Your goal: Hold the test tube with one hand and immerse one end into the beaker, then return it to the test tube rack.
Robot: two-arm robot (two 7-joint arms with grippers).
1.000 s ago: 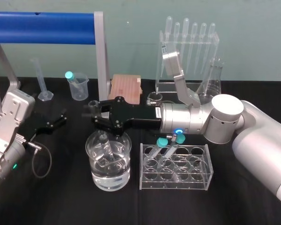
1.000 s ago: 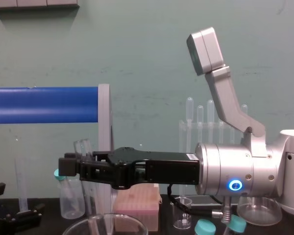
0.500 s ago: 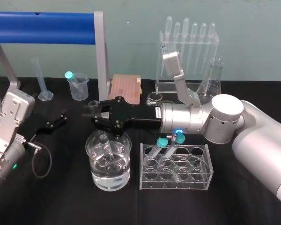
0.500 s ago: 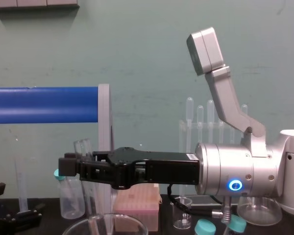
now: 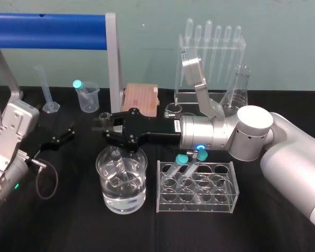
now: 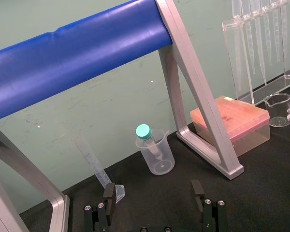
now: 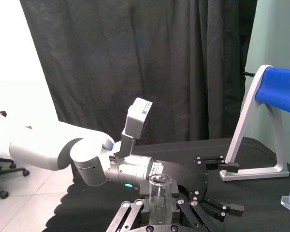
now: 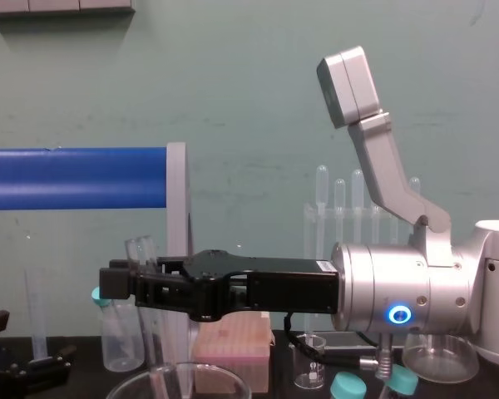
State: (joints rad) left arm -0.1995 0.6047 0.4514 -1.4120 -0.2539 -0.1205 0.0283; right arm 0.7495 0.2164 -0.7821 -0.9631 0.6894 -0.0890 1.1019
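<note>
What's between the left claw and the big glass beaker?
Nothing: the head view shows bare black table between the open left gripper and the beaker, where the right gripper holds the test tube.

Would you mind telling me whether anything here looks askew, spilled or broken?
Nothing spilled or broken. Only the two capped tubes lean crookedly in the rack. The right gripper holds the test tube, slightly tilted, in the beaker; the left gripper idles open on the left.

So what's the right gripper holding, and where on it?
The right gripper holds the test tube just below its open top, lower end inside the beaker. The left gripper is open and empty.
</note>
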